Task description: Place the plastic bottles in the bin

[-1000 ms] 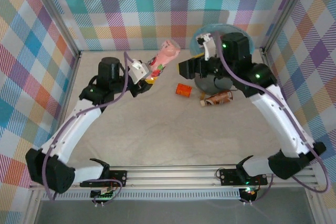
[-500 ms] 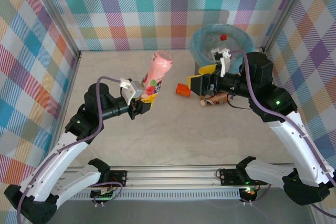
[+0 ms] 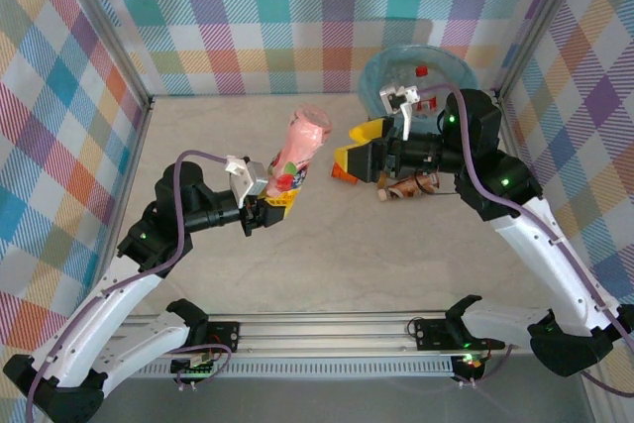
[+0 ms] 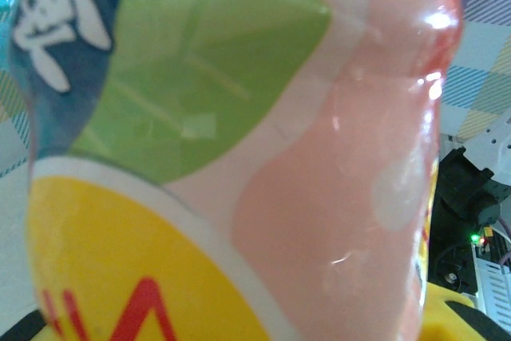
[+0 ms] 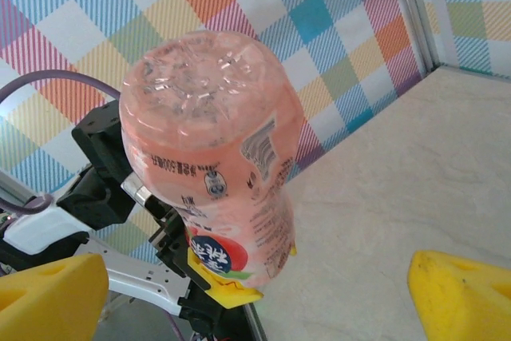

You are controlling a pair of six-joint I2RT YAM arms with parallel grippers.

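At near left, the left arm (image 3: 129, 274) reaches forward, elbow low, left gripper (image 3: 269, 195) clamped on the bottle (image 3: 300, 146), which is held up and tilted. Just beyond, the right gripper (image 3: 355, 151) faces it, yellow jaws wide apart. Far right stands the bin (image 3: 374, 74).

A lab robot test cell: checked cloth walls (image 3: 297, 17) hung on aluminium posts (image 3: 113, 32) box in a pale worktop (image 3: 327, 255), with a slotted mounting rail (image 3: 327, 327) carrying the arms.
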